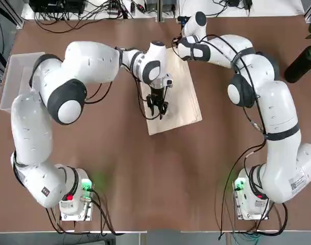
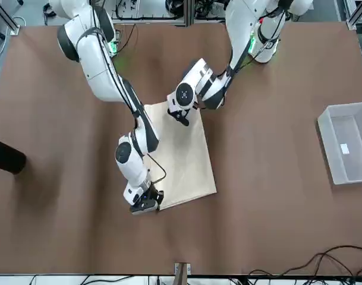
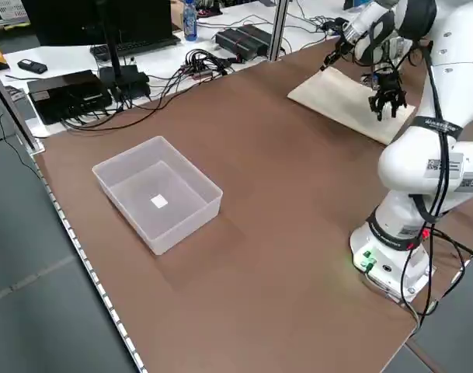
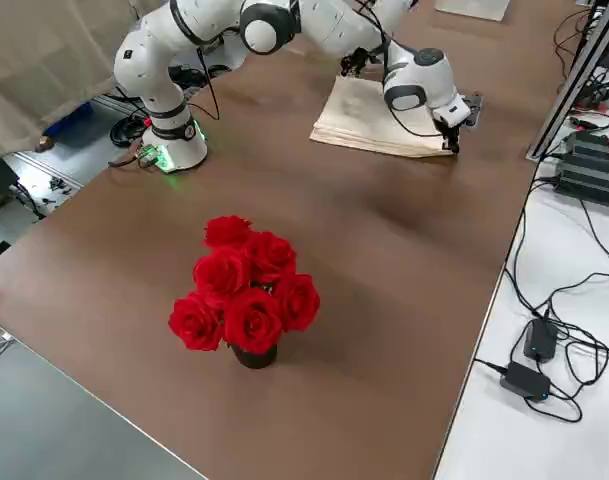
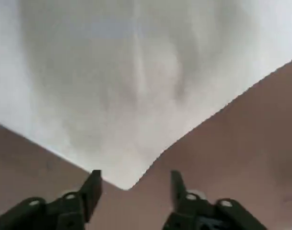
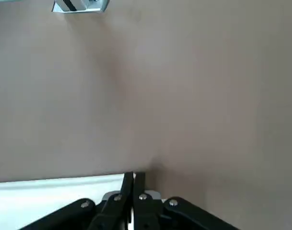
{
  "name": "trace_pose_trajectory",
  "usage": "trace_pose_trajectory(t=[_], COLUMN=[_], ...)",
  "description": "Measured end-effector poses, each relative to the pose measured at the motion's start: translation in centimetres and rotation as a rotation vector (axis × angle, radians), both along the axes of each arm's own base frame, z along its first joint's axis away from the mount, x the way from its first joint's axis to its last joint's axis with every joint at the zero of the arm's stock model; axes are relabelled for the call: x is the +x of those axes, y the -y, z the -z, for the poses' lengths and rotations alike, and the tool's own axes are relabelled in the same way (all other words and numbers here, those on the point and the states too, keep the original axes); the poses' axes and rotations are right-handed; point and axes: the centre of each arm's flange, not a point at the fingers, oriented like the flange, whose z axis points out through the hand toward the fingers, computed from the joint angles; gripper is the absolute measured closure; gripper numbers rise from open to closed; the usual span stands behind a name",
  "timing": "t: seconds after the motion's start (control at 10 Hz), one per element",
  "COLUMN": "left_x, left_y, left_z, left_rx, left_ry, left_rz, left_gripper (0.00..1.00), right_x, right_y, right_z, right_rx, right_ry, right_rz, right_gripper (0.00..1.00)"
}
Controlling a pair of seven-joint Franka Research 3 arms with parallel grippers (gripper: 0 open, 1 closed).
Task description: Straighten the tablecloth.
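Observation:
The tablecloth is a cream folded rectangle lying flat mid-table, slightly skewed. My left gripper hovers over its near left corner, pointing down. In the left wrist view its fingers stand open, and the cloth's corner lies between and just beyond them, untouched. My right gripper sits low at the cloth's far corner. In the right wrist view its fingertips are pressed together right on the cloth's edge.
A translucent plastic bin stands at the table's left side. A dark vase of red roses stands at the far right. Cables and electronics lie beyond the far edge.

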Motion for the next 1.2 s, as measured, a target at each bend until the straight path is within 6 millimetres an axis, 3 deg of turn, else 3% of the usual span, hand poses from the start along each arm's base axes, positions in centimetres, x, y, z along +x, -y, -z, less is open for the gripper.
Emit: trace_pose_trajectory(t=[0.2,0.4,0.6,1.0,1.1,1.2], left_x=[3.4,10.2,14.1,17.6,18.2,18.4], left_y=[-1.8,-7.2,-13.2,-25.8,-29.2,-32.3], left_z=[-3.7,-10.1,-17.3,-28.4,-30.6,-32.5], left_rx=[-0.018,-0.001,0.070,0.071,0.054,0.048], left_ry=[0.066,0.247,0.398,0.493,0.509,0.525], left_rz=[-0.054,-0.080,-0.088,-0.314,-0.382,-0.434], left_gripper=[0.00,0.00,0.00,0.00,0.00,0.00], right_x=[0.0,0.0,0.2,0.6,0.5,0.3], right_y=[0.0,0.0,0.2,0.3,0.4,1.1], right_z=[0.0,-0.1,-0.2,-2.8,-4.4,-5.9], right_rx=[0.000,0.001,0.002,0.003,-0.003,-0.013], right_ry=[0.000,0.001,0.004,-0.010,-0.037,-0.058], right_rz=[0.000,0.000,0.004,0.002,-0.003,-0.009], right_gripper=[0.97,0.95,0.70,0.09,0.00,0.00])
